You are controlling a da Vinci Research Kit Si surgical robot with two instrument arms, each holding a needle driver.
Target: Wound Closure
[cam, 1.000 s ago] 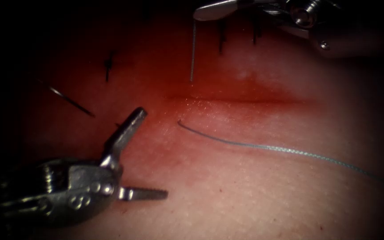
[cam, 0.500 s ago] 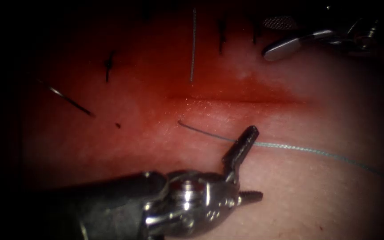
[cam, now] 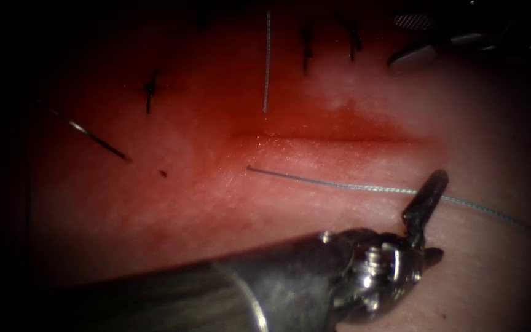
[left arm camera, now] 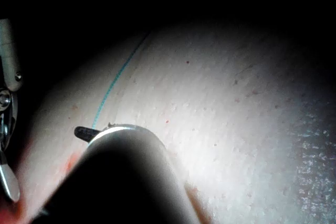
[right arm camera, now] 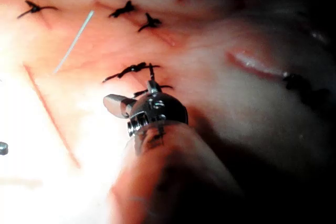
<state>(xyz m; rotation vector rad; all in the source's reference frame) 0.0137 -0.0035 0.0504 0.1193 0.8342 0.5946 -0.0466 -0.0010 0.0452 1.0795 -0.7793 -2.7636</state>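
Endoscope view: the left tool (cam: 425,215) lies low across the tissue (cam: 173,203), its thick shaft running in from the lower left and its jaws spread wide, one dark jaw pointing up and the other short one out to the side. The upper jaw crosses the thread (cam: 339,185), touching or just over it, but the jaws are not closed on it, so this tool holds nothing. From there the pale thread runs left to where it enters the tissue just below the cut (cam: 327,136), and right toward the picture's edge. The cut is a dark horizontal line in the tissue, with red fluid (cam: 290,123) spread around it. A second, straight length of thread (cam: 267,61) stands above the cut, running upward. Dark stitches (cam: 306,46) sit along the top and one (cam: 149,91) further left. A thin dark needle (cam: 96,139) lies slanted on the tissue well to the left of the cut, apart from both tools; whether its tip is in the tissue cannot be told.

The right tool (cam: 428,43) is at the upper right, well away from the thread, jaws parted and empty. Its wrist view shows it (right arm camera: 122,103) beside a dark stitch (right arm camera: 131,70)
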